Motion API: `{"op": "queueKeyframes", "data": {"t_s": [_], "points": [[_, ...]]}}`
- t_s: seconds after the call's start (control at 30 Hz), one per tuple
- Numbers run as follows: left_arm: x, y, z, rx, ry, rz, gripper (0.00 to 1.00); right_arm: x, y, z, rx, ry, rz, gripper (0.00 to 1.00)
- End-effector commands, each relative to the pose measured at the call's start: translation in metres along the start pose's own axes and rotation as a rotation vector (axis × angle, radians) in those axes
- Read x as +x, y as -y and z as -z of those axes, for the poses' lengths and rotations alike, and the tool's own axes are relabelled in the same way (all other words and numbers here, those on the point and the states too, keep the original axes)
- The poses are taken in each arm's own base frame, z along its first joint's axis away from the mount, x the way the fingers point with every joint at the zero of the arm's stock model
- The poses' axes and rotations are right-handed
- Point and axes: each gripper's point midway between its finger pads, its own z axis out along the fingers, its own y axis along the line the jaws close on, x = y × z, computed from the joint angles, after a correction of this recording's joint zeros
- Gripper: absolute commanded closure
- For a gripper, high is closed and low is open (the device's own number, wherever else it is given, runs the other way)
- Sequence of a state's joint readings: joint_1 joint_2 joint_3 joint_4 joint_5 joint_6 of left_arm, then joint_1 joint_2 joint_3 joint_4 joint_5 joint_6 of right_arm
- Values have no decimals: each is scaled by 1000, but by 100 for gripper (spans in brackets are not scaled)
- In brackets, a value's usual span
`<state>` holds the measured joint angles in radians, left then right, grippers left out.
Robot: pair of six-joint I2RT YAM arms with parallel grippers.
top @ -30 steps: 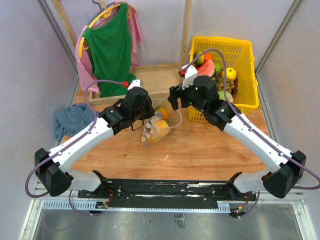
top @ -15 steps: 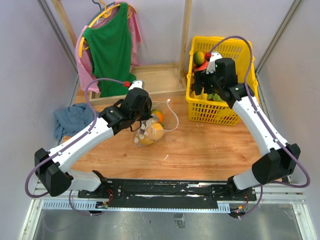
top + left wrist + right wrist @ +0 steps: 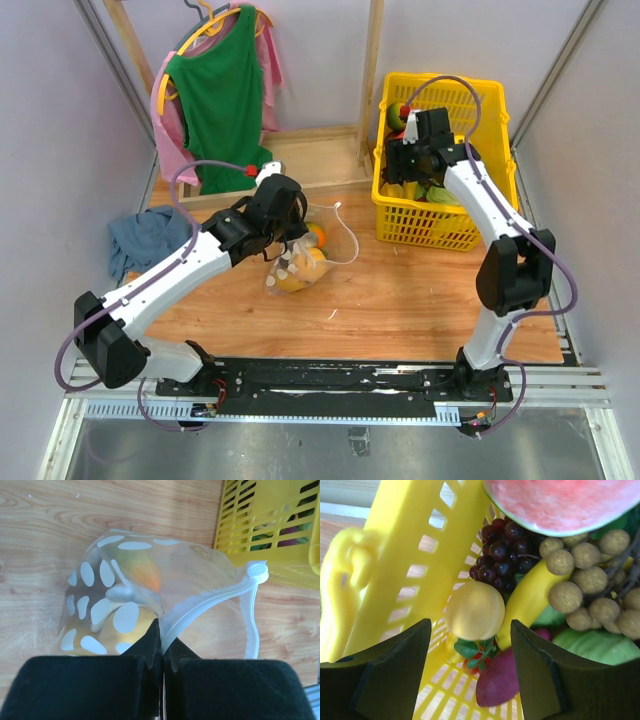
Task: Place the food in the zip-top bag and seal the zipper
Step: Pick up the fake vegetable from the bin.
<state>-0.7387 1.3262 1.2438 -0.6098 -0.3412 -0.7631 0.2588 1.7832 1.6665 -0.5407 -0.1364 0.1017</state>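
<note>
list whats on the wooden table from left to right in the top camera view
crumpled blue cloth → clear polka-dot zip-top plastic bag → yellow plastic basket

Left arm [image 3: 170, 275] stretching diagonally toward centre of counter, wrist tilting down. Left gripper [image 3: 161, 630] pressing jaws flat together, pinching rim of zip-top bag [image 3: 200, 570]. Right arm [image 3: 480, 200] folding sharply at elbow, forearm stretching into yellow basket. Right gripper [image 3: 470, 630] pointing down, jaws standing wide apart, gripping nothing.

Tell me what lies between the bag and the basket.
Only bare tabletop separates bag and basket; the top view shows it.
</note>
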Motion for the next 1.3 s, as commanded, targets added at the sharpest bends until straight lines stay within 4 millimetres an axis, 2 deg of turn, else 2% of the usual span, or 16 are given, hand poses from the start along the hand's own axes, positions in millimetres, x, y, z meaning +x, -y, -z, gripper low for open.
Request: {"op": "queueKeyframes", "data": {"t_s": [0.0,0.1,0.27,0.47,0.57,0.67,0.77,0.97,1.27], "points": [[-17,17,-2,30,42,155,100,11,-4,-22,-65,-82,-59,35],[-14,23,-9,45,36,200,100,26,-4,-39,-80,-143,-85,34],[8,26,-29,47,-37,191,100,57,1,-64,-85,-257,-113,25],[31,27,-45,43,-124,141,100,80,6,-79,-88,-327,-137,26],[31,27,-45,40,-132,118,100,82,10,-79,-76,-335,-140,29],[28,25,-42,36,-118,108,100,80,13,-73,-60,-332,-134,36],[24,23,-37,37,-105,87,100,73,14,-60,-55,-303,-123,48],[16,17,-24,43,-81,-6,100,46,9,-25,-57,-203,-100,67],[9,7,0,108,-51,-227,100,23,11,24,-9,-75,-85,75]]}}
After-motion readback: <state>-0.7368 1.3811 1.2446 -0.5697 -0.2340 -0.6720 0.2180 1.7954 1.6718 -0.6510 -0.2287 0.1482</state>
